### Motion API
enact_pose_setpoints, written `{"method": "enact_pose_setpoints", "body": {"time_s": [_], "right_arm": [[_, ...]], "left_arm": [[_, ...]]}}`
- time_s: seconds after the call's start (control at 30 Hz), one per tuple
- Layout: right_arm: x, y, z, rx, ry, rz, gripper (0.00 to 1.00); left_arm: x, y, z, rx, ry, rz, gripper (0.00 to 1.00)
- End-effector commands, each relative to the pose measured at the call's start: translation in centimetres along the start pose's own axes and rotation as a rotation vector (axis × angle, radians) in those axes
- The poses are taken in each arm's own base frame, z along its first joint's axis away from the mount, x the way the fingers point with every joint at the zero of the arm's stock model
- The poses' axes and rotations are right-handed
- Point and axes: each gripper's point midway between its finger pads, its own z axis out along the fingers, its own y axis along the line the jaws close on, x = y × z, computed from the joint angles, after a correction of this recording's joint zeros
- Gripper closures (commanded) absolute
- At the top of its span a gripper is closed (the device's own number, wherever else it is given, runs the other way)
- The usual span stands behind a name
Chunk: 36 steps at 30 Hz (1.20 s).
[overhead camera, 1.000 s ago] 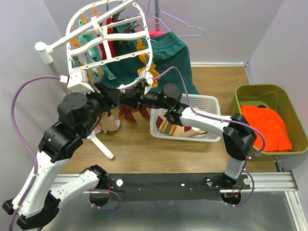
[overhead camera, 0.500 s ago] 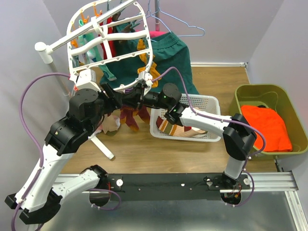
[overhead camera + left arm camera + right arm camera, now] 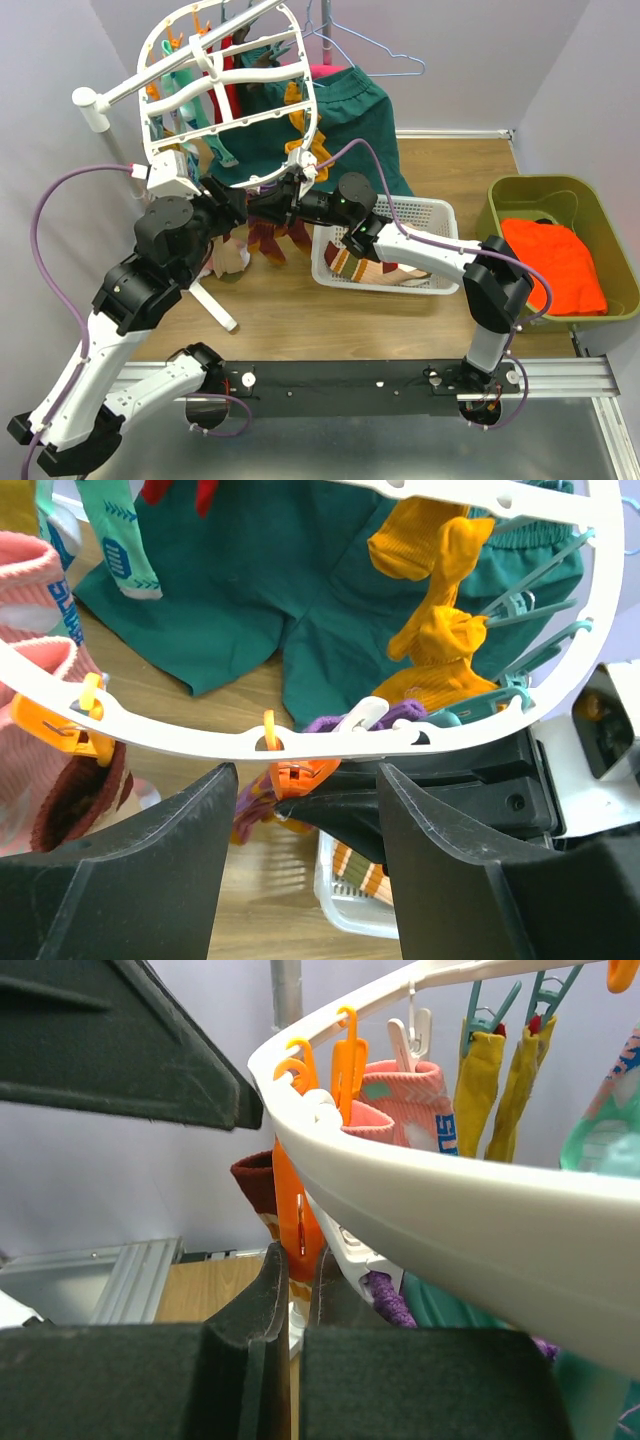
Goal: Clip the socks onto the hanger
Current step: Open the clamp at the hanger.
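My right hand [image 3: 298, 1270] is pressed nearly together on an orange clip [image 3: 300, 773] that hangs from the near rim of the hanger [image 3: 240, 118]. My left hand [image 3: 303, 785] hovers just in front of that same rim, its fingers spread wide with nothing gripped between them. The hanger sits tilted above the wooden surface [image 3: 300, 300], carrying mustard socks [image 3: 440, 630], a pink sock [image 3: 30, 580] and a maroon sock [image 3: 256, 1178], and striped socks [image 3: 350, 262] lie in the white basket [image 3: 440, 212] down on the surface
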Motion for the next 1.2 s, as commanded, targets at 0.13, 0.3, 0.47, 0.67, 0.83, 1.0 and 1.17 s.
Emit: {"method": "enact_pose_setpoints", "body": {"time_s": [0.13,0.3,0.47,0.67,0.83,1.0,1.17], "right_arm": [[1.0,1.1,-0.3,-0.041,0.032,0.041,0.99],[0.8,1.3,-0.3,-0.048,0.028,0.042,0.99],[0.8,1.4,-0.3,-0.054,0.028,0.048,0.99],[0.9,1.6,-0.3,-0.068,0.029,0.056,0.99],[0.8,2.0,-0.3,-0.087,0.026,0.071,0.99],[0.6,2.4,-0.4,-0.099,0.021,0.083,0.99],[0.6,2.7,-0.3,-0.112,0.021,0.094,0.99]], "left_arm": [[0.3,-0.4,1.2,0.003,-0.014,0.009,0.34],[0.8,0.3,1.5,-0.03,-0.006,0.033,0.39],[0.4,0.9,1.6,-0.053,-0.047,0.034,0.51],[-0.1,0.7,1.8,-0.035,-0.089,0.019,0.51],[-0.2,0.7,2.1,-0.034,-0.117,0.012,0.48],[-1.1,1.2,1.6,-0.034,-0.177,-0.019,0.47],[-1.9,1.2,1.4,-0.02,-0.229,-0.026,0.48]]}}
